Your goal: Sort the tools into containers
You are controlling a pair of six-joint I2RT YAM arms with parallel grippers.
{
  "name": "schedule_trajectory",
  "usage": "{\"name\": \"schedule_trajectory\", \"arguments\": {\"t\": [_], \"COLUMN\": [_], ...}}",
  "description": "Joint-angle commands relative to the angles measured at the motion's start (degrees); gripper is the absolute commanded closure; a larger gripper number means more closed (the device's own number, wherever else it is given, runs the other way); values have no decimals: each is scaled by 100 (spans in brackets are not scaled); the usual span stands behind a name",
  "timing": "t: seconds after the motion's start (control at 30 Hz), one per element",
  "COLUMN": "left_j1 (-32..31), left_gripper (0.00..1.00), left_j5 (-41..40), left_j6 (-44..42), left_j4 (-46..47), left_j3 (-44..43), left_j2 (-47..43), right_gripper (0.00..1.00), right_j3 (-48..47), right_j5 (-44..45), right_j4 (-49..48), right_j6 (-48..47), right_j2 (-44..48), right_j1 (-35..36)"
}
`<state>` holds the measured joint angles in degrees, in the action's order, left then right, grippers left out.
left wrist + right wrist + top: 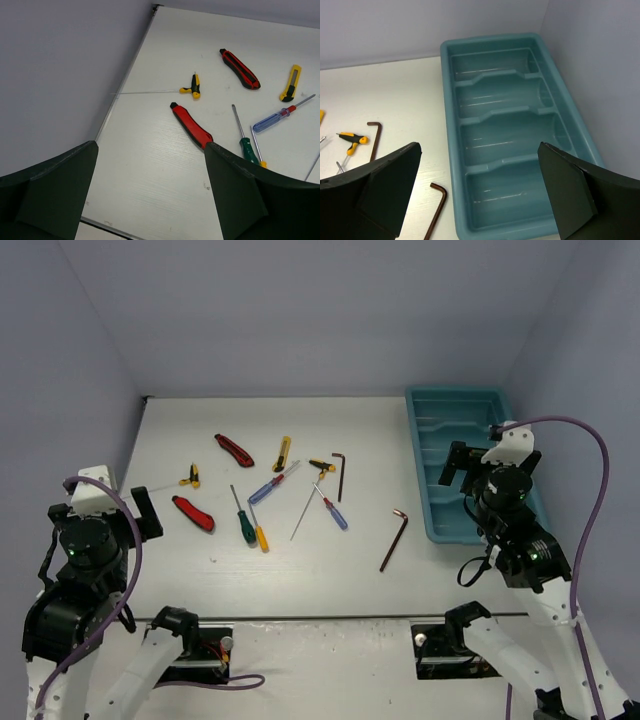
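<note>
Several tools lie loose mid-table: two red utility knives (pixel 193 513) (pixel 233 449), a yellow knife (pixel 282 453), green (pixel 243 518) and blue (pixel 272 483) screwdrivers, a thin rod (pixel 304 512), and hex keys (pixel 339 475) (pixel 395 538). The teal tray (pixel 418 460) stands at the far right; its compartments (pixel 510 135) are empty. My left gripper (pixel 142 512) is open and empty, hovering left of the near red knife (pixel 192 126). My right gripper (pixel 457 465) is open and empty above the tray's near end (pixel 455 200), with a brown hex key (pixel 436 210) just left of it.
Purple-grey walls close in the table on the left, back and right. The table's left edge strip (pixel 122 85) runs close to my left gripper. A small yellow-and-black T-handle tool (pixel 192 87) lies near that edge; another (pixel 352 140) lies by a dark hex key (pixel 374 137).
</note>
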<state>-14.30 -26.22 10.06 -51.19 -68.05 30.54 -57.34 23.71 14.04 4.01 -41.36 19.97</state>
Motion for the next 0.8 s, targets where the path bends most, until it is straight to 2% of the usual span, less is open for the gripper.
{"name": "schedule_trajectory", "arguments": {"t": [0.0, 0.07, 0.17, 0.27, 0.33, 0.43, 0.5, 0.63, 0.67, 0.73, 0.77], "left_j1": [-29, -29, -29, -29, -29, -29, -29, -29, -29, -29, -29], "left_gripper": [14, 14, 14, 14, 14, 14, 14, 14, 15, 14, 14], "left_j5": [-141, -74, -70, 62, 182, 271, 309, 271, 269, 301, 323], "left_j6": [-25, 50, 84, 299, 430, 488, 497, 506, 506, 506, 509], "left_j4": [166, 185, 155, 151, 171, 155, 153, 153, 153, 149, 144], "left_j3": [-204, -187, -165, -151, -167, -198, -226, -232, -224, -196, -185], "left_j2": [307, 348, 517, 597, 612, 644, 638, 569, 555, 528, 514], "right_gripper": [0, 0, 0, 0, 0, 0, 0, 1, 4, 27, 32], "right_j3": [-152, -79, 53, 51, 109, 323, 500, 526, 570, 692, 775], "right_j5": [158, -11, -789, -1658, -1922, -1607, -863, -38, 105, 255, 302], "right_j4": [-319, -314, -290, -247, -202, -137, -36, 419, 489, 681, 752], "right_j6": [476, 694, 1049, 1477, 1903, 2645, 2992, 3550, 3739, 4196, 4463], "right_j2": [-89, -198, -470, -1177, -1573, -1793, -1831, -2154, -2255, -2379, -2430], "right_j1": [34, 34, 34, 39, 77, 411, 754, 1584, 1686, 1908, 1964]}}
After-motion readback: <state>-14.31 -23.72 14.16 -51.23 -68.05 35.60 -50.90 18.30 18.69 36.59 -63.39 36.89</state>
